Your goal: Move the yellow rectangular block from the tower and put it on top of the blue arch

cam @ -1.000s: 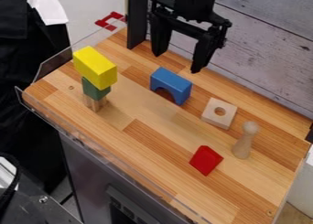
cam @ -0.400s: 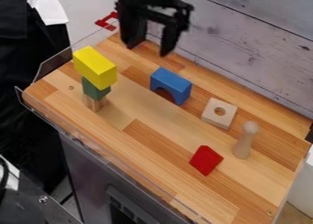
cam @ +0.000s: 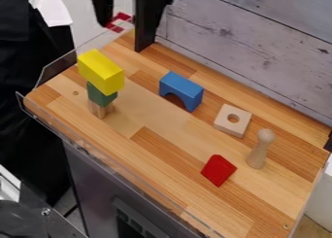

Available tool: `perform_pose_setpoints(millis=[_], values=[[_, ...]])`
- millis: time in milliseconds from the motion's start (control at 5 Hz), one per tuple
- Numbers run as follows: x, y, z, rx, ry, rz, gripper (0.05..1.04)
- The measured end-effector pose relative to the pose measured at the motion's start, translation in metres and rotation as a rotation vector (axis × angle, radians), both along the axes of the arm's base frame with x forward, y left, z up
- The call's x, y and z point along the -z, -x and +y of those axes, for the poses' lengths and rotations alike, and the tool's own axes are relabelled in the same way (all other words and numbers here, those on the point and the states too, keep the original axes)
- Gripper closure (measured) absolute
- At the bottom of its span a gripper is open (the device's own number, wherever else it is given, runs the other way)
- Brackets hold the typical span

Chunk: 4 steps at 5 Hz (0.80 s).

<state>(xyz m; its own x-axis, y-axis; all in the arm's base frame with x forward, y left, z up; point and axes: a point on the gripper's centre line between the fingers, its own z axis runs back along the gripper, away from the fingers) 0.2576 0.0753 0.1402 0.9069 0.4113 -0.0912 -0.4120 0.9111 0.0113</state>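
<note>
1. At left, I'm seeing one yellow rectangular block [cam: 100,72] atop one dark green block [cam: 101,94], its pale wooden support [cam: 100,110] partly hidden.
2. I'm counting one blue arch [cam: 182,89], one holed wooden square [cam: 225,125], one wooden peg [cam: 259,152], one red block [cam: 218,170].
3. My black gripper [cam: 123,29], just left of centre, is hanging released, top cut off.

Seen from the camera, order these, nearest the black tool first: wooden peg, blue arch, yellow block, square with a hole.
From the tool, sides as pictured:
1. Yellow block, atop the tower
2. Blue arch, right of the tower
3. Square with a hole, right of the arch
4. Wooden peg, rightmost
</note>
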Motion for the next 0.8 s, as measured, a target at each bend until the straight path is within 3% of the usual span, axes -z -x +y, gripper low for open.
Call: perform_pose_setpoints(millis=[200,400,600,800], values=[[0.006,0.015,-0.002,-0.242,-0.013,0.079,0.085],[0.019,0.021,-0.006,-0.475,-0.024,0.104,0.085],[0.024,0.028,-0.006,-0.712,-0.021,0.04,0.085],[0.026,0.032,0.007,-0.829,-0.017,-0.053,0.085]])
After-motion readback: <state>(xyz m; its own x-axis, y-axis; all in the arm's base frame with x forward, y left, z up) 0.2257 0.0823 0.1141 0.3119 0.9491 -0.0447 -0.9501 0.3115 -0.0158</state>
